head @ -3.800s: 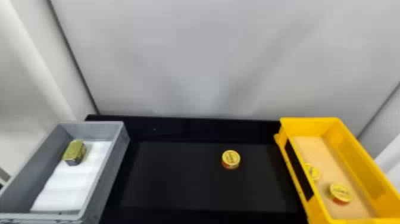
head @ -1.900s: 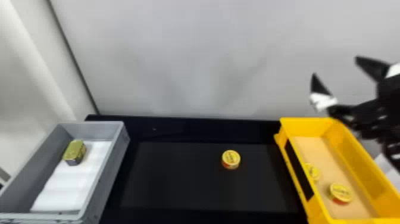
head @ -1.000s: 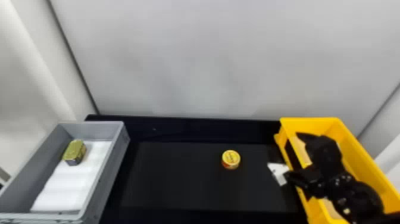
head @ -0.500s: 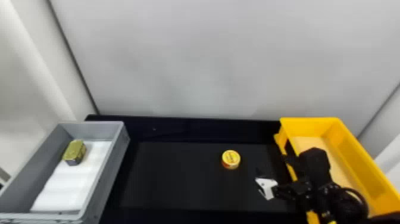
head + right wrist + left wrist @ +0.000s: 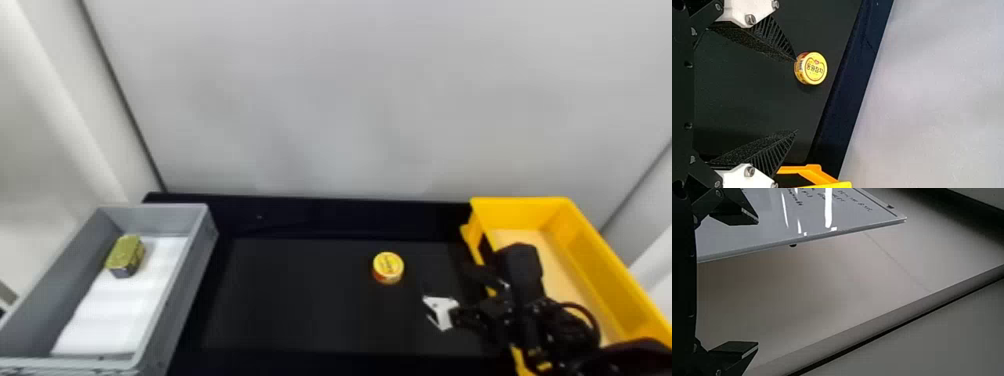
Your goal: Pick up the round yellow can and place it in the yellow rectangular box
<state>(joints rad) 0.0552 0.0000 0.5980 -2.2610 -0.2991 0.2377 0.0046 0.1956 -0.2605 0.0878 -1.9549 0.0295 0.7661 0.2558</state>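
Since the earlier frames, the right jaws (image 5: pixel 797 96) had moved toward the round yellow can (image 5: pixel 388 267) on the tabletop (image 5: pixel 300 300). Approach stage: they stood wide and empty (as did the left jaws (image 5: pixel 758 284)); centring about the can was required next.

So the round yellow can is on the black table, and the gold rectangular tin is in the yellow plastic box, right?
The tin's box is wrong: the head view shows the gold rectangular tin in the grey plastic box. The round yellow can is indeed on the black table.
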